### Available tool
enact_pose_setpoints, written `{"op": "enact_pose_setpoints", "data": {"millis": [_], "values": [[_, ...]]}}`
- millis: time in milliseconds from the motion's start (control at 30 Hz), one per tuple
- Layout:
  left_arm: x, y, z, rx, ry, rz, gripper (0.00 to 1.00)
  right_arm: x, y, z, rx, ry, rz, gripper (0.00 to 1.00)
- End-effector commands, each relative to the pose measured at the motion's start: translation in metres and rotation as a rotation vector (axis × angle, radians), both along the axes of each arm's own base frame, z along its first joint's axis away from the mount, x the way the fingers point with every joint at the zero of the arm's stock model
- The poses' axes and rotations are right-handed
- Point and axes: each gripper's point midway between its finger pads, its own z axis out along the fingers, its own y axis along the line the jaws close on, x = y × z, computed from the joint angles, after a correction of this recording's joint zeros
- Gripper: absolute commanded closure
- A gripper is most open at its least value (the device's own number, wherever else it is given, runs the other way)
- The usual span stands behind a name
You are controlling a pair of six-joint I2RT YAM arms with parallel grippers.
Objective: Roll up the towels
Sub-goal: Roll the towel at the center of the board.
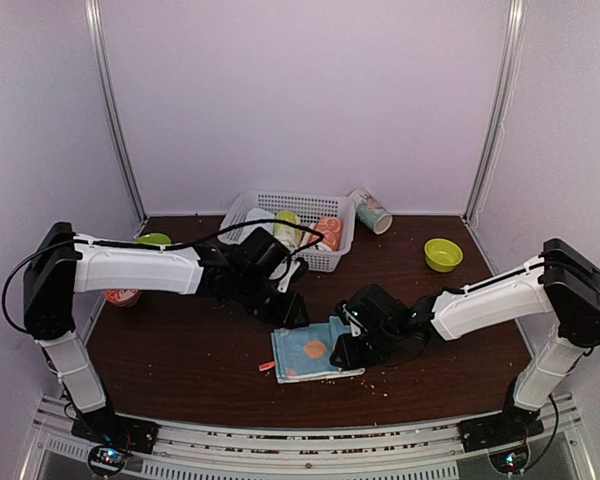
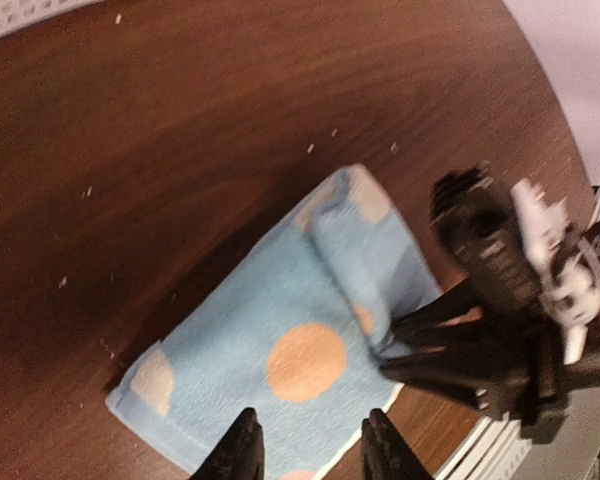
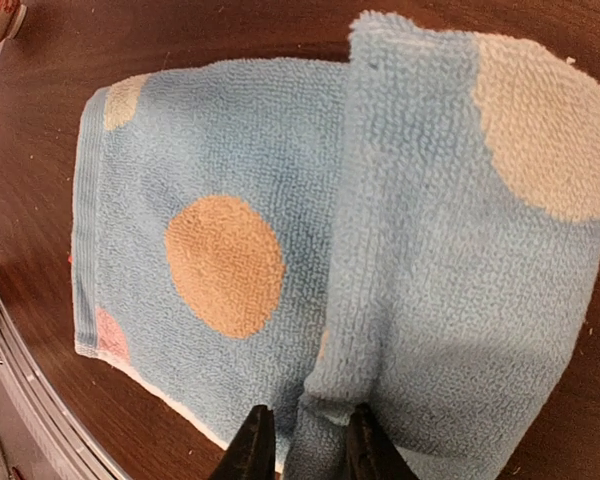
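The light blue towel (image 1: 308, 352) (image 2: 280, 340) (image 3: 230, 200) with orange and white spots lies flat on the brown table. Its right end is folded over into a thick flap (image 3: 460, 250). My right gripper (image 1: 342, 350) (image 3: 305, 425) stands at the flap's near corner, jaws slightly apart around the folded edge, with a small gap at one finger. The left gripper (image 1: 288, 316) (image 2: 310, 435) hovers open over the towel's flat far edge, nothing between its fingers. A peach-orange printed towel (image 1: 328, 232), rolled, stands in the basket.
A white basket (image 1: 250, 205) at the back holds a yellow-green roll (image 1: 286, 228). Another pale roll (image 1: 372, 211) leans outside its right end. Green bowls sit at the right (image 1: 443, 254) and back left (image 1: 153, 240). A red scrap (image 1: 266, 367) lies beside the towel.
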Motion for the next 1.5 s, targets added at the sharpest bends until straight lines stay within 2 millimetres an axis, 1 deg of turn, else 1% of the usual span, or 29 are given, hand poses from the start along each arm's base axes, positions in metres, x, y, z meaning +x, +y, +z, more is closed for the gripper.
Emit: {"op": "enact_pose_setpoints", "data": {"millis": [0,133,200,367,667,767,900,1033,1133,1367,1467], "values": [[0.017,-0.033,0.020,-0.088,-0.020,0.000,0.67,-0.004,-0.012,-0.011,-0.034,0.015,-0.014,0.73],[0.023,-0.051,0.020,-0.117,-0.004,-0.010,0.68,-0.004,-0.013,-0.012,-0.035,0.015,-0.013,0.73],[0.025,-0.059,0.017,-0.126,0.006,-0.020,0.68,-0.004,-0.014,-0.012,-0.034,0.014,-0.013,0.73],[0.029,-0.073,0.003,-0.139,0.037,-0.029,0.68,-0.004,-0.016,-0.012,-0.033,0.013,-0.018,0.73],[0.033,-0.090,-0.011,-0.165,0.072,-0.045,0.68,-0.005,-0.015,-0.011,-0.023,0.013,-0.011,0.73],[0.033,-0.093,-0.007,-0.180,0.077,-0.047,0.68,-0.005,-0.015,-0.012,-0.023,0.014,-0.010,0.73],[0.032,-0.094,0.007,-0.217,0.067,-0.052,0.68,-0.005,-0.015,-0.011,-0.021,0.012,-0.009,0.73],[0.028,-0.102,0.015,-0.268,0.083,-0.064,0.68,-0.005,-0.015,-0.011,-0.021,0.013,-0.009,0.73],[0.026,-0.107,0.013,-0.305,0.105,-0.068,0.69,-0.005,-0.015,-0.011,-0.018,0.012,-0.009,0.73],[0.020,-0.116,0.016,-0.385,0.136,-0.082,0.76,-0.005,-0.013,-0.011,-0.020,0.014,-0.005,0.73],[0.020,-0.118,0.007,-0.386,0.149,-0.082,0.80,-0.005,-0.013,-0.011,-0.019,0.014,-0.003,0.72]]}}
